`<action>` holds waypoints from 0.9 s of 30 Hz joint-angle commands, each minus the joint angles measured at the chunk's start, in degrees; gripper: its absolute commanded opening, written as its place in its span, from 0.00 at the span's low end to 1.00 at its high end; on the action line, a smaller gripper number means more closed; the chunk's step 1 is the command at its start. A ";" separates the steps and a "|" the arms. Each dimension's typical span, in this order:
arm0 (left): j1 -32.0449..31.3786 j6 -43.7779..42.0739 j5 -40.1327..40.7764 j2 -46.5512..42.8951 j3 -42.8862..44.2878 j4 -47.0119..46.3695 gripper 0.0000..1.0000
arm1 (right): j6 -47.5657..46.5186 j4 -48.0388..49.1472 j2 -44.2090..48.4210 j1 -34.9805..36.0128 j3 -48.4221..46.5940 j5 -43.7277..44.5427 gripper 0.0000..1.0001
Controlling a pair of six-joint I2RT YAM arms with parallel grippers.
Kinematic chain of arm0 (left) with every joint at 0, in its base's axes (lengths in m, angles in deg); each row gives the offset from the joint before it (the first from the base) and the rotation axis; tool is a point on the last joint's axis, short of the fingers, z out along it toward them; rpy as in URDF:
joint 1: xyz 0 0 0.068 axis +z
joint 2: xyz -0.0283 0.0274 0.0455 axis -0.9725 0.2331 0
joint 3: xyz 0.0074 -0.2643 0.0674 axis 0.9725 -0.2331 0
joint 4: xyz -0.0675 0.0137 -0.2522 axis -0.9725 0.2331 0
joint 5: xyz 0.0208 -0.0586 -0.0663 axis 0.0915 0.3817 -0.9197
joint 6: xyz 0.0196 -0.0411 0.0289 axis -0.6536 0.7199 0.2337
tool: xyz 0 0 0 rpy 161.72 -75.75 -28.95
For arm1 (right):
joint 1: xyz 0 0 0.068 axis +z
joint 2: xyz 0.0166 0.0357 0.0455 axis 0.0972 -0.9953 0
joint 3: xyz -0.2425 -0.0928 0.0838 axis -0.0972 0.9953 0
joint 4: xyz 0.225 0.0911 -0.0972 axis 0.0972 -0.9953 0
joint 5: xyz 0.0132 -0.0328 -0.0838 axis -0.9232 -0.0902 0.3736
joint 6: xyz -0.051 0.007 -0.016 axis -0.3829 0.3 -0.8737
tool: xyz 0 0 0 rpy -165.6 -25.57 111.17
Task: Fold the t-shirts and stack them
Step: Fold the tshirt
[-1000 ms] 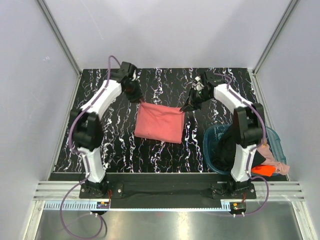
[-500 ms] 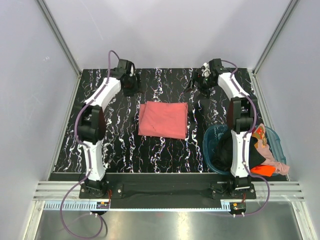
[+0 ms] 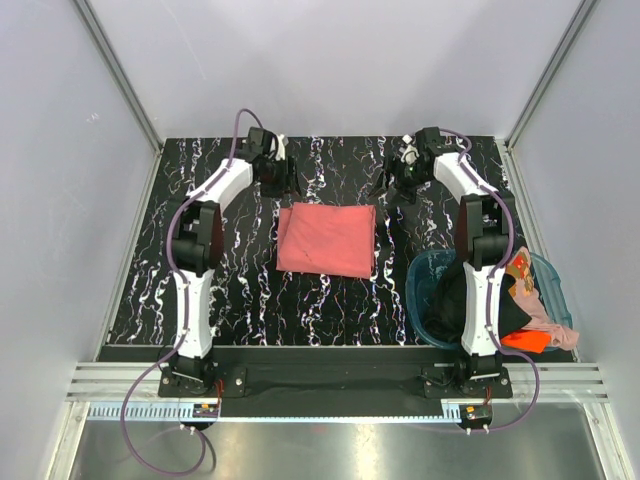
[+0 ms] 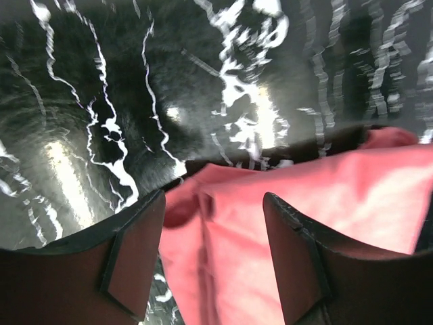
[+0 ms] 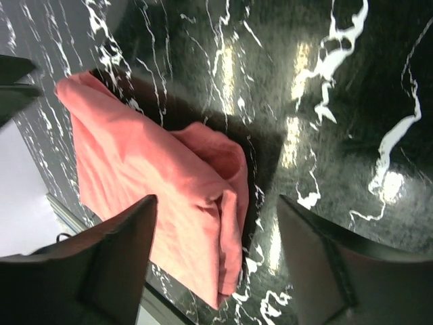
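A salmon-red t-shirt (image 3: 327, 240) lies folded into a flat rectangle on the black marbled table (image 3: 230, 290). My left gripper (image 3: 284, 181) hovers open just beyond its far left corner. In the left wrist view the shirt (image 4: 318, 203) shows between the spread fingers (image 4: 132, 261) of the left gripper (image 4: 213, 250), which hold nothing. My right gripper (image 3: 394, 186) stands open off the far right corner. Its wrist view shows the shirt's layered folded edge (image 5: 230, 203) below the right gripper (image 5: 213, 261), untouched. More t-shirts sit in the basket: black (image 3: 452, 300), orange (image 3: 527, 340), pale pink (image 3: 547, 312).
A round teal basket (image 3: 413, 285) stands at the near right beside the right arm's base. Grey walls and metal frame posts close in the table at the back and on both sides.
Both grippers have let go of the salmon-red shirt's far edge and opened; the shirt now lies flat. The arms drew back to the far side, and the left gripper then shifted right.
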 commanded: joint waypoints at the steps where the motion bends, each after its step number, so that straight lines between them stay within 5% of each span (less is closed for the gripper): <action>1: 0.07 -1.87 -2.34 1.55 3.50 -2.24 0.63 | 0.53 4.60 0.50 0.89 -0.79 -1.66 0.75; 5: 0.07 -0.72 -4.37 3.23 3.41 -2.51 0.61 | 0.36 4.36 -1.16 2.03 -1.93 -2.98 0.60; 22: -0.19 0.95 -10.52 6.30 2.97 -4.71 0.45 | -0.52 5.49 -1.96 3.52 1.14 0.89 0.48; 27: -0.28 1.48 -12.54 7.27 3.15 -4.89 0.26 | 0.10 5.40 -2.84 3.70 -0.79 0.80 0.18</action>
